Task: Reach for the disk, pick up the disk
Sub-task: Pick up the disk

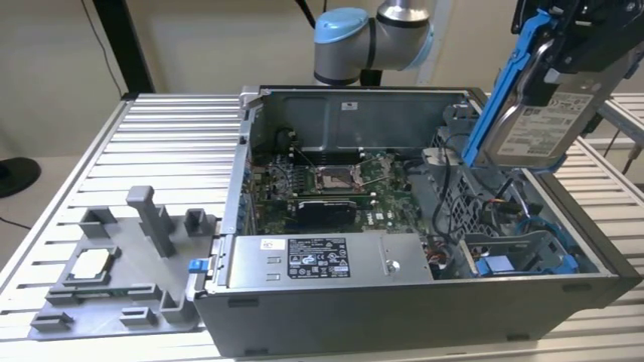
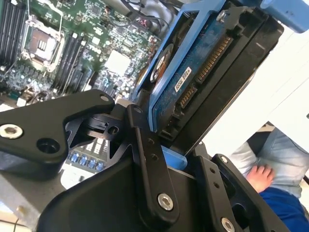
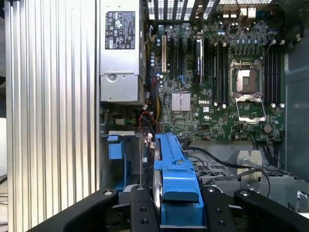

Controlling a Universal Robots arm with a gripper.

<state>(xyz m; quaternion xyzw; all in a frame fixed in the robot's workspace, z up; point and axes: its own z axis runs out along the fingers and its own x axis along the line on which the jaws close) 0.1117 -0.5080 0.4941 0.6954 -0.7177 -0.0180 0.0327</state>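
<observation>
Disk (image 1: 533,113) being held clamped between fingers of claw (image 1: 563,56), blue frame pinched edgewise in both wrist views. Reach done, pick-up judged essentially done: disk being carried tilted, clear of everything. Directly below claw: open computer case (image 1: 423,302), empty drive bay (image 1: 518,260). Farther off: motherboard (image 3: 217,87), slatted counter (image 1: 151,143).

Disk (image 1: 532,113) held above open computer case (image 1: 403,302) at the exterior view's right, fixture plate (image 1: 111,271) left of case on table (image 1: 171,136)
</observation>
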